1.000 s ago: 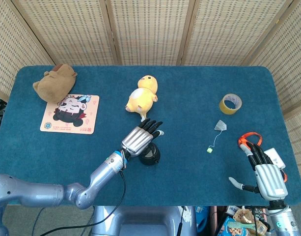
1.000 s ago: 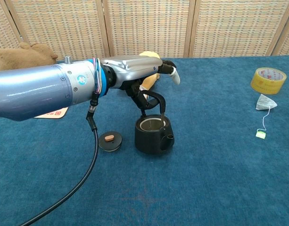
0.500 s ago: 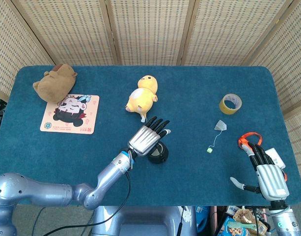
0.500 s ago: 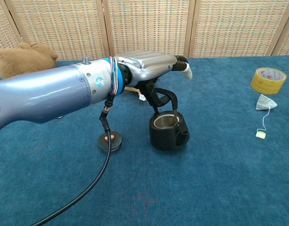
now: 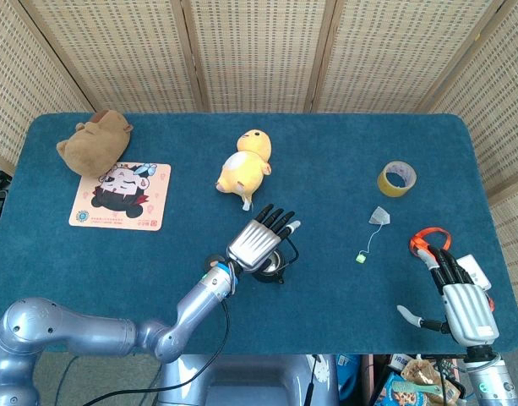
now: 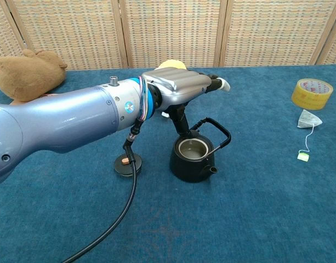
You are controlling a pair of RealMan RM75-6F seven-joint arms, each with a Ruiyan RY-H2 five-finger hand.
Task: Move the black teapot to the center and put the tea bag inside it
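Overhead, the table (image 5: 343,279) is covered edge to edge in deep blue carpet-like cloth, and woven straw-coloured screen panels (image 5: 259,51) with wooden frames close off the space behind it. The black teapot (image 6: 194,159) stands upright near the middle of the table, open at the top, its handle (image 6: 220,130) tipped toward the spout side. Its lid (image 6: 125,166) lies flat on the cloth just to the left of the pot in the chest view, partly behind a black cable (image 6: 124,211). The left hand (image 6: 181,90) hangs over the pot with its fingers (image 5: 280,222) stretched out and slightly apart — whether anything under the palm touches the handle cannot be told. The tea bag (image 5: 378,216) lies well to the right of the pot, its string running down to a small green tag (image 5: 360,257), near a roll of yellow tape (image 5: 396,178). The right hand (image 5: 457,292) is held above the table near its right edge, fingers extended and apart, holding nothing, beside an orange loop (image 5: 429,237). Farther back sit a yellow plush chick (image 5: 244,167), a brown plush toy (image 5: 94,142) and a cartoon-printed coaster (image 5: 121,196).
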